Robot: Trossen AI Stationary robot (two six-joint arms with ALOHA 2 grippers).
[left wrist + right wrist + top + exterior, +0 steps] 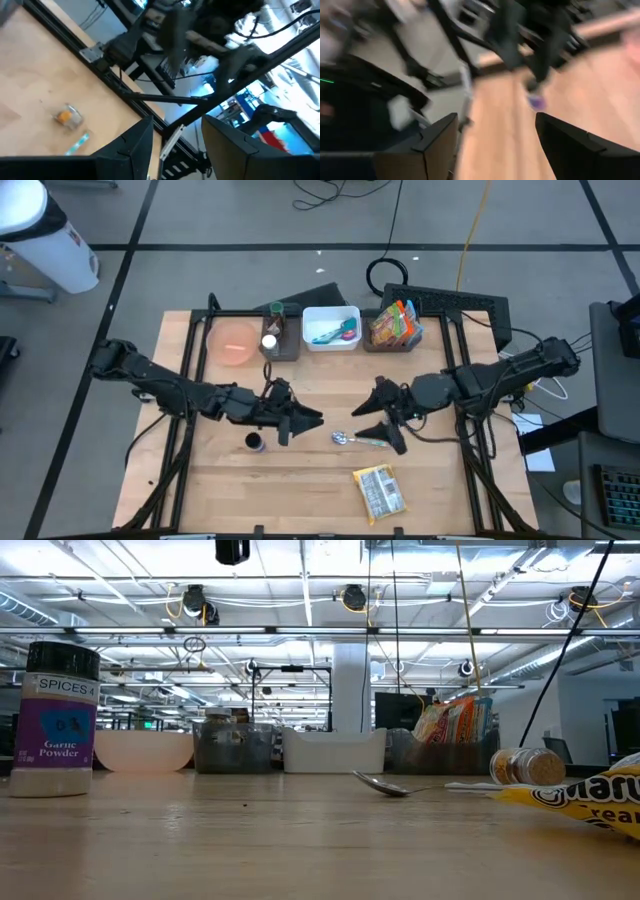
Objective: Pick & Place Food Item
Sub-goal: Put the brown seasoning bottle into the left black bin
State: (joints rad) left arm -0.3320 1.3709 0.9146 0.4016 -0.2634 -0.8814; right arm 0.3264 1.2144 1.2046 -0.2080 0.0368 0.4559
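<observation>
High view: left gripper (300, 418) hovers mid-table with its fingers parted and nothing between them, a purple-labelled spice jar (255, 442) standing just near of it. Right of that, a spoon (362, 440) lies on the wooden table (440, 500), with the right gripper (376, 425) over its handle end, fingers spread, holding nothing. A yellow snack packet (380, 491) lies near the front edge, right of centre.
</observation>
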